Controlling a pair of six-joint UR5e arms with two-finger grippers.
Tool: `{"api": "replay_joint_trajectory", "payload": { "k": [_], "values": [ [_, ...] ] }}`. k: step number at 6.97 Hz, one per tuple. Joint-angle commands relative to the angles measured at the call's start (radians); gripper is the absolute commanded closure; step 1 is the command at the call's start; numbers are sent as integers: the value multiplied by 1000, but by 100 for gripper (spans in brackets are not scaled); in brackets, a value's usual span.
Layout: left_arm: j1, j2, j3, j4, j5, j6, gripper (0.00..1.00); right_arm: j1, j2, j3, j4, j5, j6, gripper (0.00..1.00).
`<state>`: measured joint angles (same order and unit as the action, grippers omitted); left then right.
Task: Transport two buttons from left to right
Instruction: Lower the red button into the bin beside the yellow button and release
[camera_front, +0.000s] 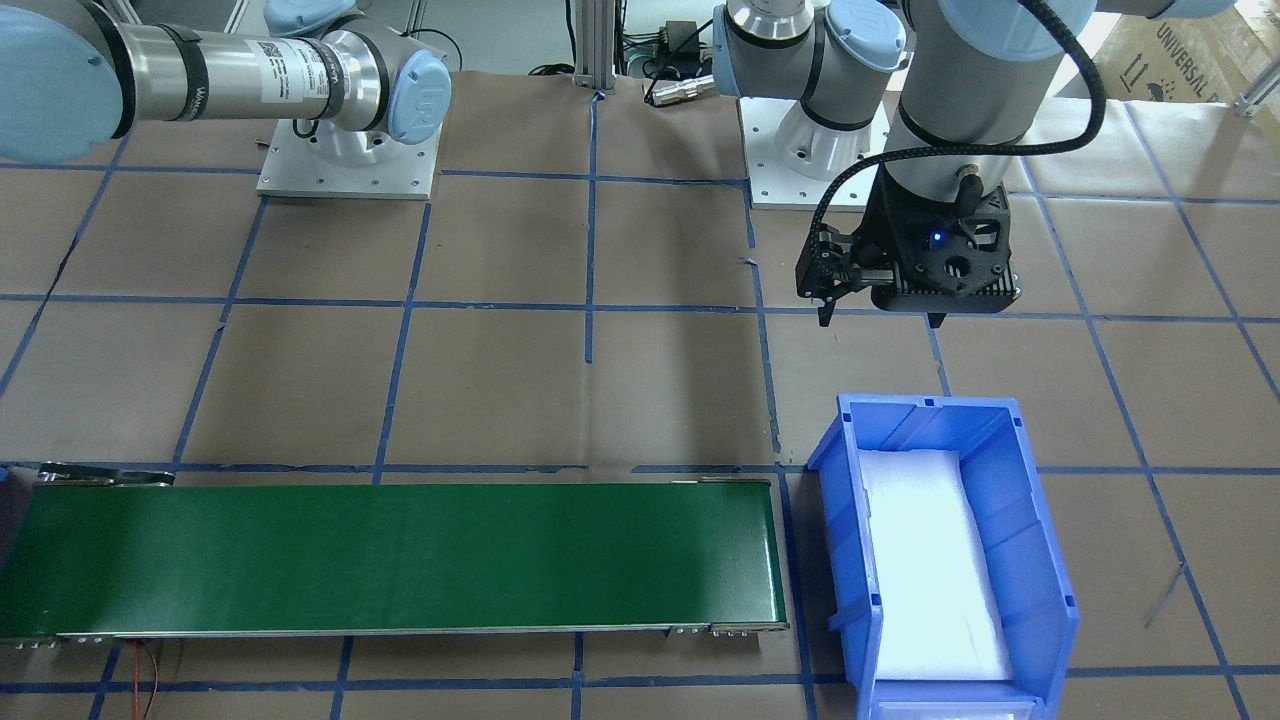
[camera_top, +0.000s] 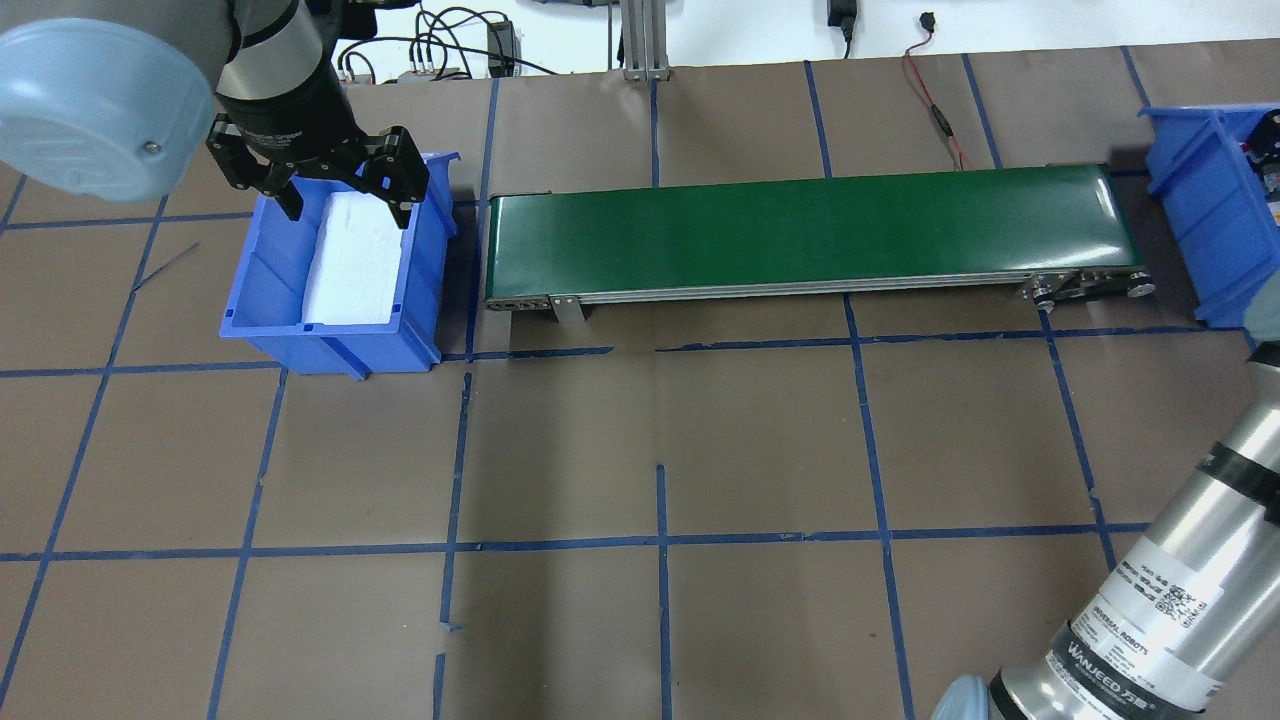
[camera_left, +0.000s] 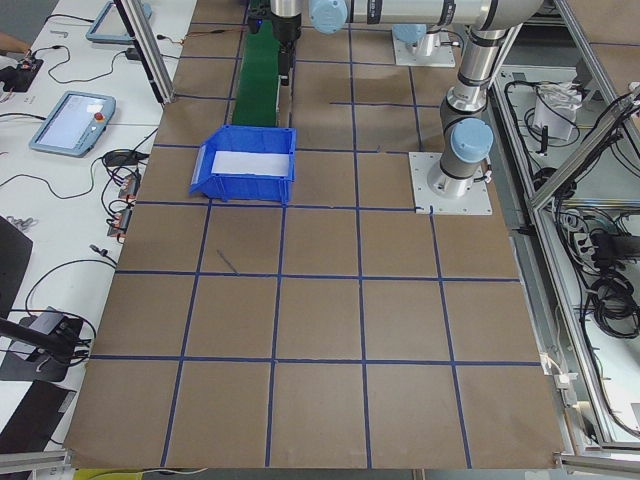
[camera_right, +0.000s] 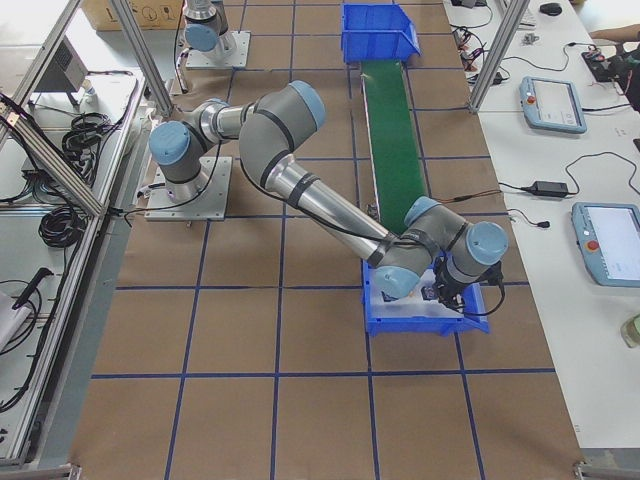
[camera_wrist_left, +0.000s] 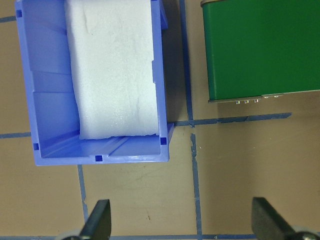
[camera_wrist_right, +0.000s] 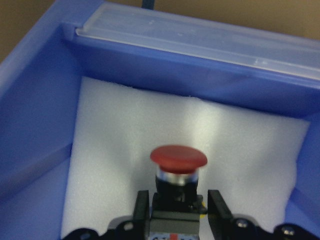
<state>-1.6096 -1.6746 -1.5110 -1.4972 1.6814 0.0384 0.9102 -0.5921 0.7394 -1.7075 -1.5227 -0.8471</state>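
A red button (camera_wrist_right: 178, 156) with a black body stands just over the white foam (camera_wrist_right: 115, 150) inside the right blue bin (camera_wrist_right: 30, 125). My right gripper (camera_wrist_right: 179, 212) is opening around the button's body, one finger on each side. From the right side this gripper (camera_right: 440, 290) is seen low in that bin (camera_right: 385, 325). My left gripper (camera_top: 345, 205) hangs open and empty above the left blue bin (camera_top: 270, 300). That bin (camera_wrist_left: 50, 100) holds only a white foam pad (camera_wrist_left: 115, 70). No button shows there.
A long green conveyor belt (camera_top: 800, 230) with nothing on it runs between the two bins. Brown table paper (camera_top: 650, 450) with a blue tape grid covers the table. Both arm bases (camera_front: 345, 160) stand on metal plates at the robot's side of the table.
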Motion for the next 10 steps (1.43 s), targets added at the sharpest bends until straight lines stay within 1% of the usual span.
{"api": "replay_joint_trajectory", "payload": {
  "k": [1,2,4,5,7,8,9,10],
  "values": [
    [0,-1,0,0,0,0,0,-1,0,0,2,9,-1,45],
    [0,1,0,0,0,0,0,1,-6,0,2,10,-1,45],
    [0,-1,2,0,0,0,0,3,-47,-24,75,10,-1,45],
    [0,1,2,-1,0,0,0,4,-84,-28,119,10,-1,45],
    [0,1,0,-2,0,0,0,19,-191,-28,245,10,0,43],
    [0,1,0,-2,0,0,0,57,-252,-25,312,10,0,36],
    [0,1,0,-2,0,0,0,115,-299,-25,360,7,2,7],
    [0,1,0,-2,1,0,0,178,-340,-22,405,6,25,3]
  ]
}}
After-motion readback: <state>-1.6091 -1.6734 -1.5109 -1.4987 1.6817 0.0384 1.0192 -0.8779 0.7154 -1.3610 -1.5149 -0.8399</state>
